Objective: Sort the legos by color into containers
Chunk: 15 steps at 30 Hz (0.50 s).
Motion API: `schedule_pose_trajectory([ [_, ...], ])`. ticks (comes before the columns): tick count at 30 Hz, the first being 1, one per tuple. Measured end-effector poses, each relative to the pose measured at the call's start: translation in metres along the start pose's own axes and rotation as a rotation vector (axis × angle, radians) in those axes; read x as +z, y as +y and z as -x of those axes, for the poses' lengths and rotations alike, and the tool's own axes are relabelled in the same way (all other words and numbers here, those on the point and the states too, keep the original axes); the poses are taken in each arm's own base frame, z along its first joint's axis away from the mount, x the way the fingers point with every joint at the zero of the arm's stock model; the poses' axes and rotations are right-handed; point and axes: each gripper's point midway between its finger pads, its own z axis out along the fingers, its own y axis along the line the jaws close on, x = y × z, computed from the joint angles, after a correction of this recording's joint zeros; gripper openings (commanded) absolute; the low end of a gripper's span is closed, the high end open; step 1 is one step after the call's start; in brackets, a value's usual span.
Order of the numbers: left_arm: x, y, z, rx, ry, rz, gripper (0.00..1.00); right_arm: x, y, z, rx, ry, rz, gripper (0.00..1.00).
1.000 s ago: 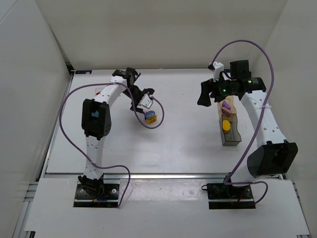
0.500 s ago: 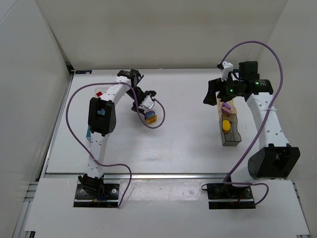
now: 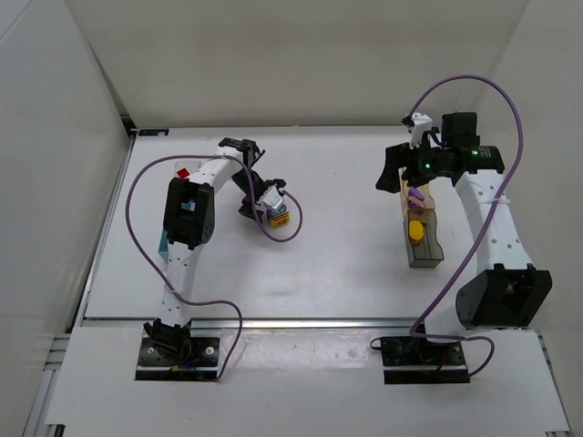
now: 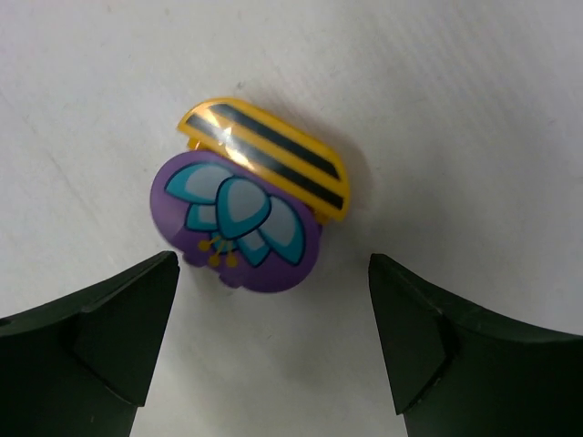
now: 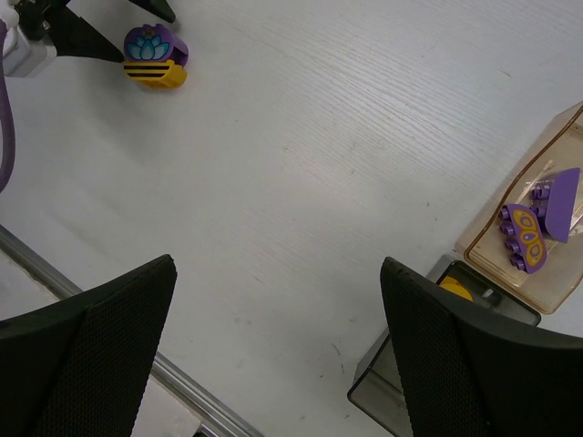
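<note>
A stuck-together lego (image 4: 246, 214), a rounded purple brick with a teal flower on a striped yellow brick, lies on the table; it also shows in the top view (image 3: 279, 217) and the right wrist view (image 5: 156, 57). My left gripper (image 4: 273, 350) is open just above it, jaws wide apart, empty. My right gripper (image 5: 278, 341) is open and empty, held high beside the tan container (image 5: 565, 127), which holds purple legos (image 5: 539, 218). The dark smoky container (image 3: 424, 252) holds a yellow lego (image 3: 416, 230). A red lego (image 3: 183, 171) lies far left.
A light blue container (image 3: 163, 244) peeks out behind the left arm's upper link. The purple cables loop over both arms. White walls close the table at the back and sides; a metal rail (image 5: 91, 300) runs along its near edge.
My left gripper has come down over the purple-and-yellow lego. My right gripper shifted slightly right above the tan container.
</note>
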Motion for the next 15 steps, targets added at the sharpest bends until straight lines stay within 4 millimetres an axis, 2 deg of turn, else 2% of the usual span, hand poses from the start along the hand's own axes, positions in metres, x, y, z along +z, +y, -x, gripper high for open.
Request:
schedule_pose_trajectory([
  [3,0.005,-0.006,0.003,-0.009,-0.012,-0.017,0.97,0.0,0.0,0.0,0.0,0.0,-0.001,0.96],
  [15,0.019,-0.003,0.023,0.026,-0.036,-0.04,0.98,0.003,-0.002,-0.001,0.004,-0.002,-0.001,0.97],
])
